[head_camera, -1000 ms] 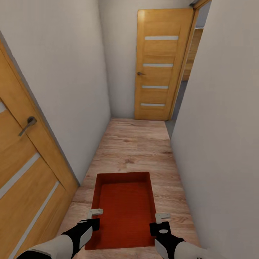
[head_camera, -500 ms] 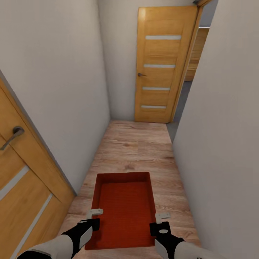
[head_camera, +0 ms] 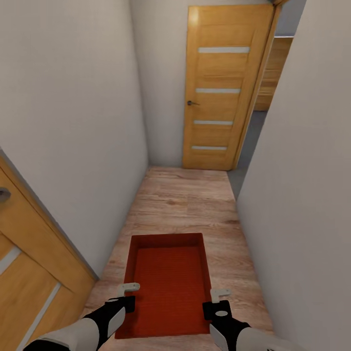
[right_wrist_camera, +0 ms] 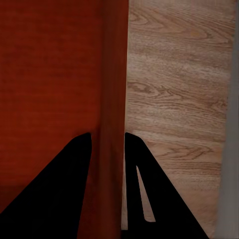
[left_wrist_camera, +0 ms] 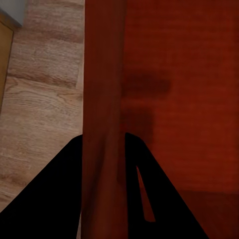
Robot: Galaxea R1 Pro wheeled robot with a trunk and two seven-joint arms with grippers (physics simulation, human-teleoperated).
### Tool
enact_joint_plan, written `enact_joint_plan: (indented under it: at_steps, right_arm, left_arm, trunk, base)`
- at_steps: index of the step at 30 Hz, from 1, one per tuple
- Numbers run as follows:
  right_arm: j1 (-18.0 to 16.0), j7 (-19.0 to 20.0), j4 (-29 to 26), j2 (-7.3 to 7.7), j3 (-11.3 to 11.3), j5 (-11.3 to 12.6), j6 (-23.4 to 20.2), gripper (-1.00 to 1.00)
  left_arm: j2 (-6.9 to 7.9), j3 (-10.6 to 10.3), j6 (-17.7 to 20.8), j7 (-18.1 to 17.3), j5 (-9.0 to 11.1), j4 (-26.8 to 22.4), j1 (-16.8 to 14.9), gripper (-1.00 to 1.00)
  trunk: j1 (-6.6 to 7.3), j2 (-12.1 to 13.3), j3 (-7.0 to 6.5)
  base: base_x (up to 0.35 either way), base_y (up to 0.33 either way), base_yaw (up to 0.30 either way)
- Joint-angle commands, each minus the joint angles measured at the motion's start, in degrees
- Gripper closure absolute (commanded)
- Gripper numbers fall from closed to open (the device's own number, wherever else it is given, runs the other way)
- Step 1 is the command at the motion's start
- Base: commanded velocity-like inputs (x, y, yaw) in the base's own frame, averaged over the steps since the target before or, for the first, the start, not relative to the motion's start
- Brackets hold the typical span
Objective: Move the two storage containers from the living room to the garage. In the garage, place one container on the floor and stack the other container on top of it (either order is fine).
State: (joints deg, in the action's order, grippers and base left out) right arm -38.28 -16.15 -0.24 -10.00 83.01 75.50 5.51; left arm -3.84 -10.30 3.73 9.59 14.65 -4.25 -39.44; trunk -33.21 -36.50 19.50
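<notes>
One orange-red storage container (head_camera: 168, 282) hangs level between my two arms, above the light wood-plank floor (head_camera: 185, 204). My left gripper (head_camera: 127, 295) is shut on its left side wall, and my right gripper (head_camera: 218, 299) is shut on its right side wall. In the left wrist view the thin red wall runs between the two black fingers of the left gripper (left_wrist_camera: 103, 138), with the ribbed bottom of the container (left_wrist_camera: 189, 94) beside it. In the right wrist view the right gripper (right_wrist_camera: 107, 135) pinches the opposite wall, and the container's inside (right_wrist_camera: 50, 74) lies to one side.
I am in a narrow hallway between pale walls. A wooden door (head_camera: 222, 87) with pale glass strips stands at the far end. Beside it an opening (head_camera: 251, 141) leads onto a grey floor. Another wooden door (head_camera: 29, 273) is close at my left.
The whole view has advanced along the hallway: the far door looks larger and the near left door has slid toward the edge. The container sits the same between the grippers.
</notes>
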Motion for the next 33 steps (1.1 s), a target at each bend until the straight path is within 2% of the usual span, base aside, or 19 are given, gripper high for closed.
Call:
enact_joint_plan:
  at_steps: [1,33]
  right_arm:
    - [0.0,-0.8,0.0,0.07,-0.7,-0.4,1.2,1.00]
    - [0.0,-0.8,0.0,0.00,-0.6,-0.4,1.3,1.00]
  left_arm:
    - [0.59,4.1,0.5,0.8,2.1,-0.1,0.0,1.00]
    - [0.57,4.0,0.4,1.0,2.1,0.0,0.0,1.00]
  trunk:
    - [-0.05,-0.1,0.08]
    - [-0.05,-0.1,0.08]
  base:
    - [0.323,0.000,0.000]
    - [0.323,0.000,0.000]
